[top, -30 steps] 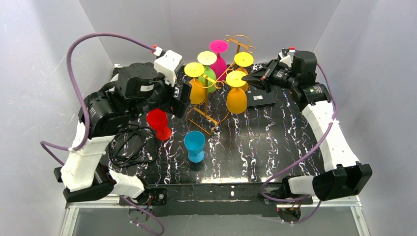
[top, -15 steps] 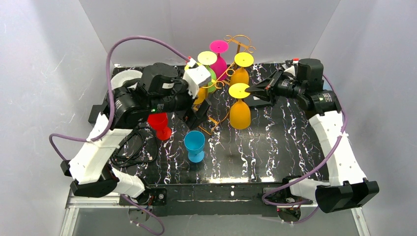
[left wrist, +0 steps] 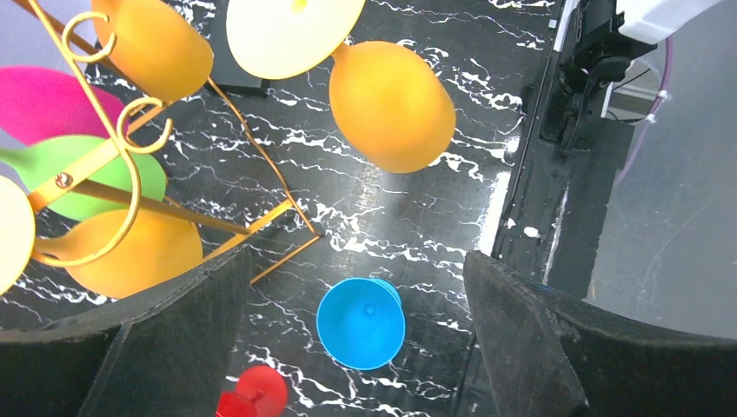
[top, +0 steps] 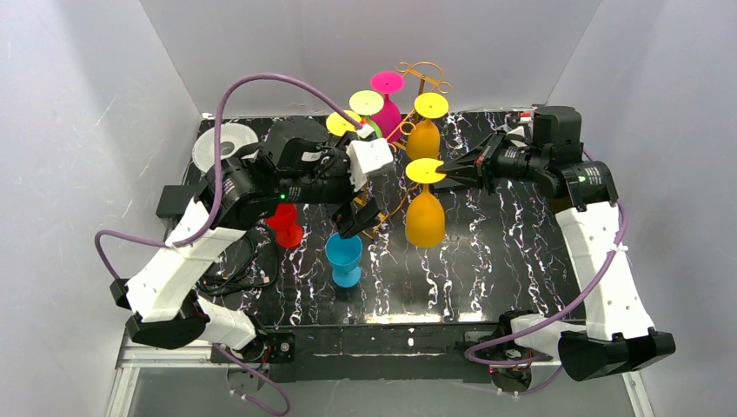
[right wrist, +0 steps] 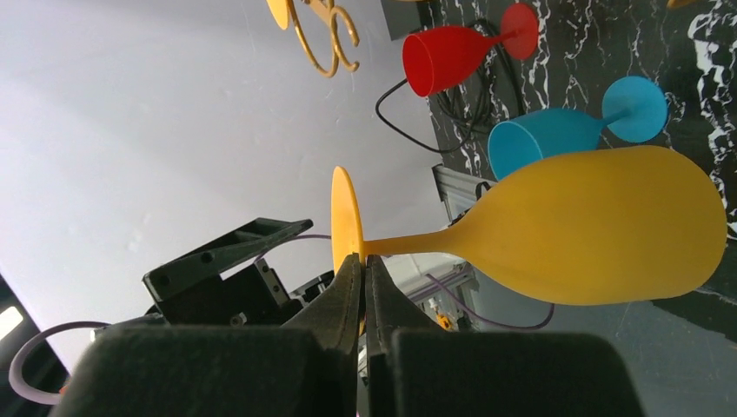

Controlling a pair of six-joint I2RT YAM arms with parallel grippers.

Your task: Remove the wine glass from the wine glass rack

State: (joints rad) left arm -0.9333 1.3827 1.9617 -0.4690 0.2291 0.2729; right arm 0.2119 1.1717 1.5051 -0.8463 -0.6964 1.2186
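The orange wine glass (top: 424, 217) hangs bowl down in the air, clear of the golden wire wine glass rack (top: 423, 74) and to its front right. My right gripper (top: 441, 174) is shut on the rim of the glass's yellow foot (right wrist: 344, 217), with the stem and bowl (right wrist: 591, 226) sticking out sideways in the right wrist view. My left gripper (top: 361, 215) is open and empty by the rack's wire base (left wrist: 269, 217), above a blue glass (left wrist: 361, 323). The held glass (left wrist: 391, 104) also shows in the left wrist view.
Several glasses hang on the rack: orange (top: 423, 137), pink (top: 387, 113) and green (top: 372, 130). A blue glass (top: 344, 256) and a red glass (top: 282, 217) stand on the black marbled table (top: 487, 261). A coiled cable (top: 226, 261) lies front left and a white disc (top: 222, 143) back left.
My right gripper has drawn the orange glass forward and away from the rack. My left arm has swung right, from beside the red glass to the rack's front, over the blue glass.
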